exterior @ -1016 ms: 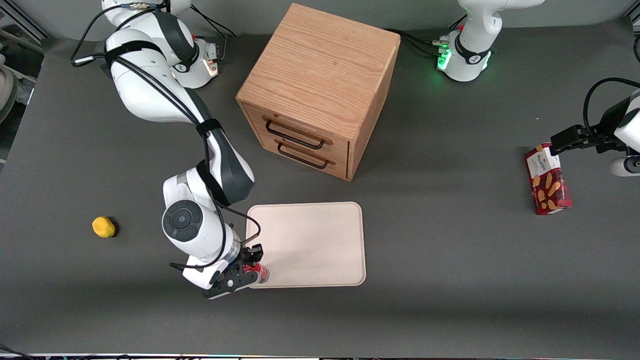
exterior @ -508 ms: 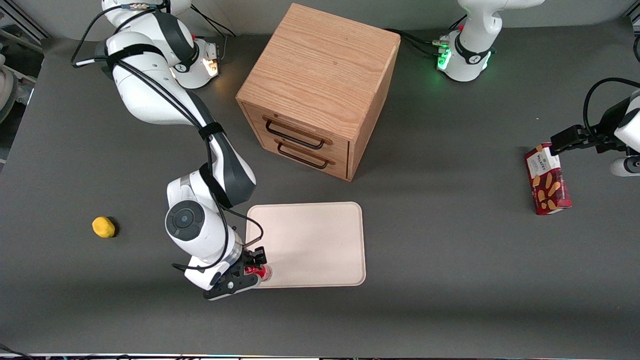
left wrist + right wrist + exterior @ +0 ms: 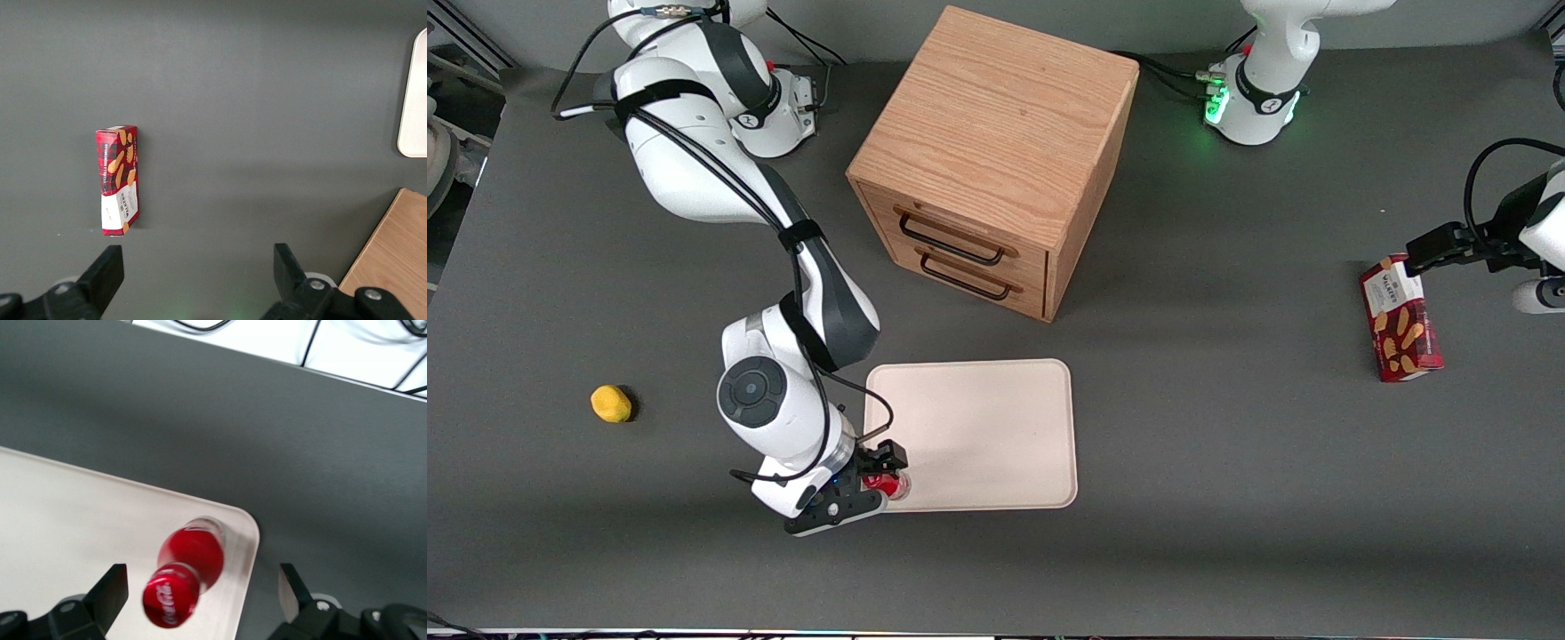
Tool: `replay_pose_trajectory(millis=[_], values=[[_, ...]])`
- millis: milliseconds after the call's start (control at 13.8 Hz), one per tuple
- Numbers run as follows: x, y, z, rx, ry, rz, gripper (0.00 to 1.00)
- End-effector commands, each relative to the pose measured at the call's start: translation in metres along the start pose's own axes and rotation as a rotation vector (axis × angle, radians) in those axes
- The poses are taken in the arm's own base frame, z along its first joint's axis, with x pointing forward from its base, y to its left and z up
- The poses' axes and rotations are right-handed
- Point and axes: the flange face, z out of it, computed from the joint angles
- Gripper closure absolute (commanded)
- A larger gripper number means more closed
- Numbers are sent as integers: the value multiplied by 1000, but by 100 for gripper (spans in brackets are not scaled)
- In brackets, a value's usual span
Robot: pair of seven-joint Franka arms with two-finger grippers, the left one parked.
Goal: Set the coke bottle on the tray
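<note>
The coke bottle (image 3: pixel 889 484), tiny and red with a red cap, stands on the cream-white tray (image 3: pixel 978 427), in the tray's corner nearest the front camera at the working arm's end. My right gripper (image 3: pixel 869 484) is open around it. In the right wrist view the bottle (image 3: pixel 193 560) shows cap toward the camera on the tray's rounded corner (image 3: pixel 67 520). The gripper (image 3: pixel 202 587) has a finger on each side of it, and both fingers stand clear of the bottle.
A wooden two-drawer cabinet (image 3: pixel 996 160) stands farther from the front camera than the tray. A yellow lemon-like lump (image 3: pixel 611 403) lies toward the working arm's end. A red biscuit box (image 3: pixel 1400 329) lies toward the parked arm's end and also shows in the left wrist view (image 3: pixel 119 180).
My right gripper stayed with the bottle over the tray's corner, then its fingers spread and let go. The bottle now stands free on the tray.
</note>
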Motion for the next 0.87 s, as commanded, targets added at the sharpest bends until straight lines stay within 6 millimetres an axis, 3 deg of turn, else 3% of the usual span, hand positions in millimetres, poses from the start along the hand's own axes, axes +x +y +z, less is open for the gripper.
replay_pose_trajectory(millis=[0, 145, 290, 508, 726, 798], values=[[-8, 36, -48, -16, -19, 63, 0], [-26, 67, -94, 23, -31, 136, 0], [-54, 112, -134, 68, -42, 255, 0], [-102, 151, -181, 75, -52, 325, 0], [-153, 177, -229, 79, -70, 373, 0], [-164, 177, -244, 78, -96, 372, 0]])
